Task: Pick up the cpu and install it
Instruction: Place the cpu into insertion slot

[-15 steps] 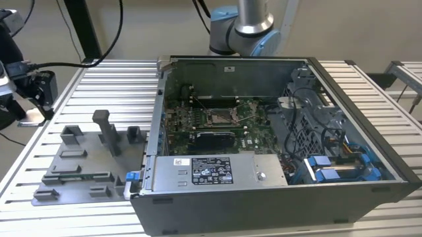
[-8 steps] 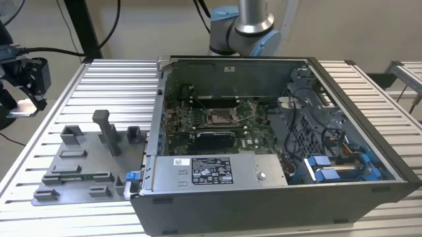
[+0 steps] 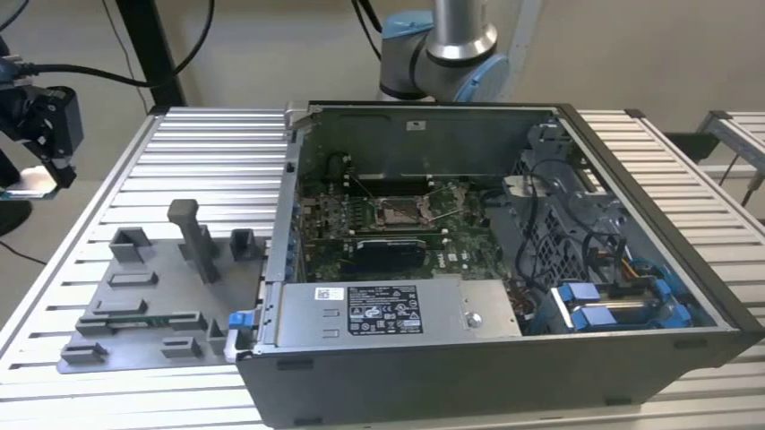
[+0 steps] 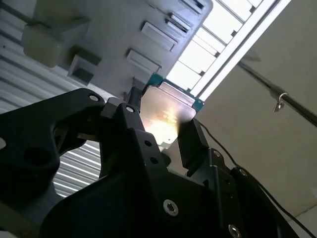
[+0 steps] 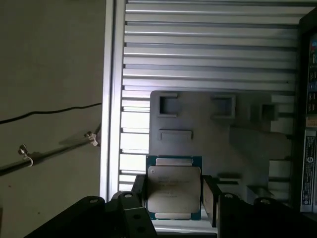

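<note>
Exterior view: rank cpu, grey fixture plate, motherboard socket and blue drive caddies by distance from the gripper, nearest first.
1. cpu, held in the gripper, exterior view's far left.
2. grey fixture plate, exterior view's lower left.
3. motherboard socket, inside the computer case.
4. blue drive caddies, exterior view's right.

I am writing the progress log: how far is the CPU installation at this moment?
Done: the cpu is picked up, clamped in the end effector. In hand: it hangs at the exterior view's left, apart from the computer case. Left: seating it in the motherboard socket, which holds no chip.
</note>
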You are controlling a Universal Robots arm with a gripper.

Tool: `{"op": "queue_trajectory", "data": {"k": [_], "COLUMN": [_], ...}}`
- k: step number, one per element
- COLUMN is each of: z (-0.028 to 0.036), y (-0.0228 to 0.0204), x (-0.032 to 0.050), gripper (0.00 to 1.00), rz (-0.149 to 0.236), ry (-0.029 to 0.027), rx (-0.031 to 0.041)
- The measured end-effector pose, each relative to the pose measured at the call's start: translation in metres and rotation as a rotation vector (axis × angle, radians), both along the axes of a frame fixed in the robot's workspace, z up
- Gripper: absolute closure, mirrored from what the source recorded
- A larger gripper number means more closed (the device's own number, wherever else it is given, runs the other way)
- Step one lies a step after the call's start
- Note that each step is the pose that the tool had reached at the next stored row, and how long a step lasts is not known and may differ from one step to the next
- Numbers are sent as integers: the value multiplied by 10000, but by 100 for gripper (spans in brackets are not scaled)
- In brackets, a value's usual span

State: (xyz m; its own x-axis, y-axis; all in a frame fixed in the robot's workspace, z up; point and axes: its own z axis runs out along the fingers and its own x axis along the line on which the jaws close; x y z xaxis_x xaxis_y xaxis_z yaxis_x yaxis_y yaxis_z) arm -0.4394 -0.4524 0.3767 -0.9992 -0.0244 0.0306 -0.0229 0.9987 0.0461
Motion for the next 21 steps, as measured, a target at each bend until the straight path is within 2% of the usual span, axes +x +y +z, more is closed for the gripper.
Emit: {"op": "queue_trajectory", "data": {"k": [3,11,14,17,21], "z": [32,60,63,63,62], "y": [0,0,0,0,0], "x": [3,15,20,22,21], "gripper": [100,100,100,100,100], "rz": [2,1,0,2,1], "ry": [0,-10,-63,-196,-211], "rx": [7,31,32,33,34]}}
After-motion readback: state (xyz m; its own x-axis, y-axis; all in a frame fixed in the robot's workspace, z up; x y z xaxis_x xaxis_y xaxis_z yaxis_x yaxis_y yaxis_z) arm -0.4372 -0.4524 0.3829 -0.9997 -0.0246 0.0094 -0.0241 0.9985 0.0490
